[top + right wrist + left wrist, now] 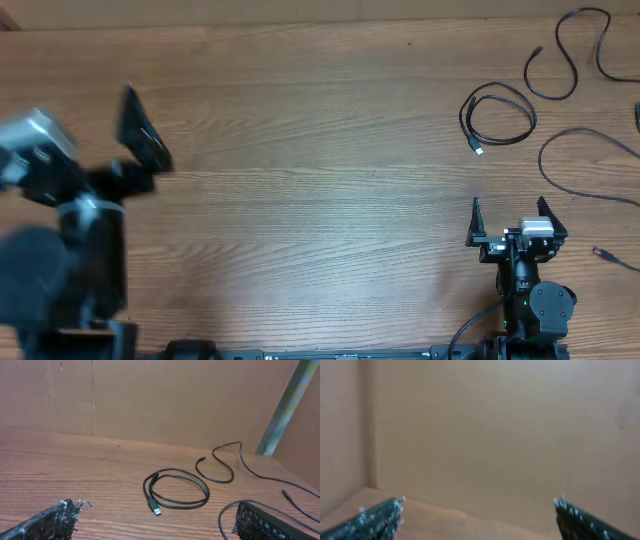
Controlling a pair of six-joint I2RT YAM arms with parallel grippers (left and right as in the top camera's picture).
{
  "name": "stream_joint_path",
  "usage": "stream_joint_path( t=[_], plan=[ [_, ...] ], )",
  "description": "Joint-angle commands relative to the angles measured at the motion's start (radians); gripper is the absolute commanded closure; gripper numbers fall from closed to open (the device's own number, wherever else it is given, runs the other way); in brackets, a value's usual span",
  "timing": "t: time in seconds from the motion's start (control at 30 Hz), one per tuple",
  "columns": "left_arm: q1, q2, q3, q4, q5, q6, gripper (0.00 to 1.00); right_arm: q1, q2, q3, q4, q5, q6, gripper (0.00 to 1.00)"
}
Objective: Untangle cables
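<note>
Several thin black cables lie apart at the table's far right. A coiled USB cable [498, 117] also shows in the right wrist view [176, 489], its plug pointing at me. A wavy cable [572, 50] lies behind it [220, 466]. A third cable [585, 165] curves by the right edge [227, 510]. My right gripper [510, 212] is open and empty, short of the coil [157, 517]. My left gripper [140, 130] is open and empty, raised at the far left, facing a cardboard wall [477, 515].
A small plug end [602, 255] of another cable lies right of my right arm. A cardboard wall [150, 395] closes the table's far side. A green-grey post [285, 405] stands at the far right corner.
</note>
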Motion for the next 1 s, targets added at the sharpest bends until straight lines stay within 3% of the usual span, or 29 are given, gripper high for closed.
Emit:
stream_joint_path(
  t=[0.0,0.2,0.4,0.47,0.73,0.97],
  plan=[
    [-0.008,-0.151,-0.287,0.180,0.181,0.235,0.00,-0.002,-0.010,-0.010,0.006,0.010,-0.004,0.00],
    [-0.008,-0.414,-0.751,0.619,0.274,0.223,0.00,-0.002,-0.010,-0.010,0.006,0.010,-0.004,0.00],
    [-0.006,-0.513,-1.072,1.012,0.349,0.225,0.00,-0.002,-0.010,-0.010,0.006,0.010,-0.004,0.00],
    [-0.006,-0.515,-1.128,1.053,0.343,0.224,0.00,-0.002,-0.010,-0.010,0.006,0.010,-0.004,0.00],
    [-0.006,-0.523,-1.149,0.955,0.285,0.248,0.01,-0.002,-0.010,-0.010,0.006,0.010,-0.004,0.00],
    [-0.005,-0.652,-1.149,0.646,0.263,0.323,0.00,-0.002,-0.010,-0.010,0.006,0.010,-0.004,0.00]
  ],
)
